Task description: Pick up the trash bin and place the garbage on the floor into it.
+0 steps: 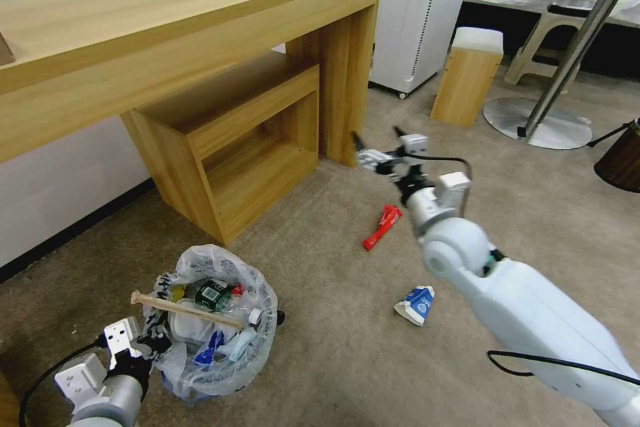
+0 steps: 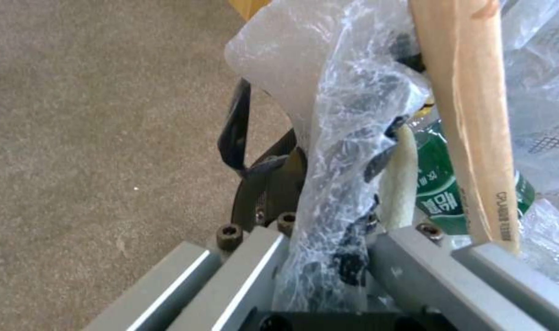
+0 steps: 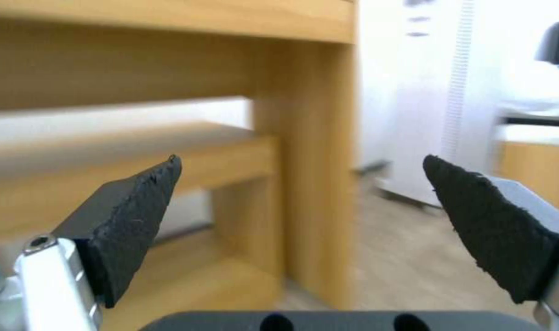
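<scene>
The trash bin (image 1: 220, 347), lined with crinkled clear plastic, is on the carpet at the lower left. It holds a wooden stick (image 1: 187, 310), a green-labelled bottle (image 1: 213, 293) and other litter. My left gripper (image 1: 143, 340) is shut on the bin's rim and bag. In the left wrist view the left gripper (image 2: 310, 184) pinches the plastic beside the stick (image 2: 470, 115) and bottle (image 2: 439, 193). My right gripper (image 1: 377, 143) hangs open in the air near the desk leg, with nothing between its pads (image 3: 139, 216). A red wrapper (image 1: 381, 227) and a blue-white carton (image 1: 415, 305) lie on the floor below it.
A wooden desk (image 1: 200, 27) with a low shelf unit (image 1: 253, 140) stands behind the bin. A white appliance (image 1: 420, 13), a wooden stool (image 1: 467, 77), a round table's base (image 1: 537, 123) and a brown bin (image 1: 620, 160) are further back and right. Open carpet lies between.
</scene>
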Tool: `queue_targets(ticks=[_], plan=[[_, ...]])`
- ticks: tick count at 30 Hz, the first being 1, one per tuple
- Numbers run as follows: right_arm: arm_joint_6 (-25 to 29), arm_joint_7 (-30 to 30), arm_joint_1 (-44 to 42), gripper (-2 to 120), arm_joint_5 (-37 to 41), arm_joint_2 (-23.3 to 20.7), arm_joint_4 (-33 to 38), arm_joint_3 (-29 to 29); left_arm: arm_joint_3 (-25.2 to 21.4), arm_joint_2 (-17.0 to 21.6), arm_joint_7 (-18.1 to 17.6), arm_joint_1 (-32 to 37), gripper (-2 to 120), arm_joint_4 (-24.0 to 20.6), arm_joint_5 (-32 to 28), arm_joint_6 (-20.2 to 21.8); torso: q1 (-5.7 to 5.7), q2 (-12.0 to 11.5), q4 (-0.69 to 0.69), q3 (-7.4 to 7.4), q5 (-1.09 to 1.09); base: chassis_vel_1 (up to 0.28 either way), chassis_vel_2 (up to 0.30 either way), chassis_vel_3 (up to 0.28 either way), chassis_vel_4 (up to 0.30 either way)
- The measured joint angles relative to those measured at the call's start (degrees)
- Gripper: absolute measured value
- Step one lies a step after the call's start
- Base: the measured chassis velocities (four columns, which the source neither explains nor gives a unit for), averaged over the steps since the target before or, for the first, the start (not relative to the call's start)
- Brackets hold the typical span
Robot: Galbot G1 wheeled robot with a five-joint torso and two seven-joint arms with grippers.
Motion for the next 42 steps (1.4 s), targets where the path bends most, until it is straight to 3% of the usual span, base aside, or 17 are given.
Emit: queue_targets(ticks=[5,11,19,42], plan=[[-4.1,5.2,-8.1,100,-5.1,-1.0,-0.1,6.2,0.1,0.0,0.3,-0.1,0,0.1,1.2,-0.2,0.0,0.0,-0.01,0.0,0.0,0.0,0.0,0.0,0.0],[-5.1,7.6,-14.2,100,-7.8,-0.6,-0.5,10.9,0.2,0.0,0.7,-0.2,0,0.6,2.4,-0.6,0.0,0.0,0.0,0.0,0.0,0.0,0.0,0.0,0.0],[-1.7,7.5,-20.6,100,-10.2,0.6,-1.4,15.7,0.2,0.1,0.8,0.1,0,0.7,2.9,-0.9,0.0,0.0,-0.01,0.0,-0.01,-0.005,-0.004,-0.005,-0.007],[3.3,6.3,-24.0,100,-12.1,2.1,-1.2,16.6,-0.2,0.8,1.2,1.5,0,0.0,2.6,-1.5,0.0,0.0,0.0,0.0,-0.01,-0.029,-0.031,-0.029,-0.03]])
